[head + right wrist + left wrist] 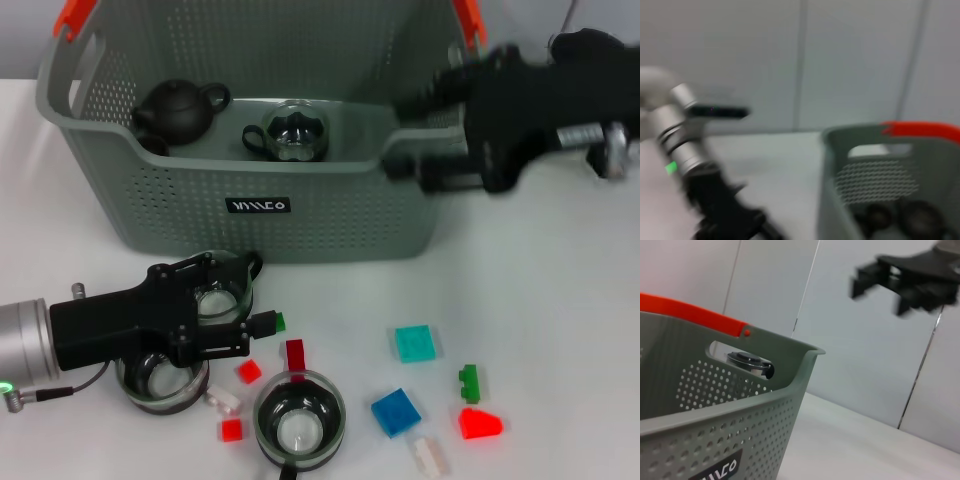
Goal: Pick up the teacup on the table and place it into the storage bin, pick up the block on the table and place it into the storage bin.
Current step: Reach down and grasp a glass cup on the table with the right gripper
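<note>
The grey-green storage bin (330, 215) stands at the back of the table and holds a black teapot (178, 108) and a glass teacup (293, 133). My left gripper (238, 297) lies low at the front left, open, its fingers on either side of another glass teacup (218, 300). Two further glass cups sit by it (160, 382) (298, 420). Several small blocks lie at the front, among them a teal one (415, 343), a blue one (395, 411) and a red one (480, 423). My right gripper (405, 135) hangs open and empty over the bin's right rim, as the left wrist view (880, 290) shows too.
The bin's orange handles (75, 15) (695, 316) stick up at both ends. Small red (248, 371) and white (468, 378) blocks lie in among the cups, with a green one behind them. A glass jug with a black lid stands to the right of the bin.
</note>
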Action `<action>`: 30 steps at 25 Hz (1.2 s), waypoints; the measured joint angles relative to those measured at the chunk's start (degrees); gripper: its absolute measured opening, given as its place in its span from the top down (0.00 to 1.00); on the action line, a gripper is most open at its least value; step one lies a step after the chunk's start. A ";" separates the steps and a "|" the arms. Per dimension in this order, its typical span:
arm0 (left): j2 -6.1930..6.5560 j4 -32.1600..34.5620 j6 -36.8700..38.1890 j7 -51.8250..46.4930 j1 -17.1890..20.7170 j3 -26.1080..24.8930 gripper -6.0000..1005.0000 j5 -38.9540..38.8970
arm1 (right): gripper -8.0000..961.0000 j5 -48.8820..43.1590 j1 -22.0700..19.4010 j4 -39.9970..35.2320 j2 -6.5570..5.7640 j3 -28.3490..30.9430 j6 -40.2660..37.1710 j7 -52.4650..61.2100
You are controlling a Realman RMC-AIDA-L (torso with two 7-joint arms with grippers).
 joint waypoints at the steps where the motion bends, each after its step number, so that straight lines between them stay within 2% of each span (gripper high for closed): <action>1: 0.00 0.00 -0.09 0.00 0.01 0.00 0.13 0.11 | 0.41 -0.05 -0.30 -0.12 -0.01 0.05 -1.74 -1.30; 2: 0.00 0.00 -0.12 0.00 0.01 0.00 0.13 0.15 | 0.41 -0.58 -0.67 -0.18 -0.02 0.03 -5.11 -3.76; 8: 0.00 0.62 -0.31 0.07 0.04 0.00 0.13 0.36 | 0.42 -2.15 -0.65 -0.24 -0.03 -0.97 -12.30 -7.51; 11: -0.01 0.67 -0.38 0.73 0.08 0.00 0.13 0.47 | 0.42 -3.13 -0.31 -0.14 0.02 -2.40 -13.23 -7.65; 18: -0.09 0.47 -1.00 1.52 0.41 0.00 0.13 0.10 | 0.42 -6.10 1.37 0.79 0.32 -12.44 -12.84 -7.71; 30: -0.36 0.17 -1.75 1.42 0.84 -0.34 0.13 -0.05 | 0.42 -8.60 7.38 6.60 0.48 -26.58 -10.68 -7.08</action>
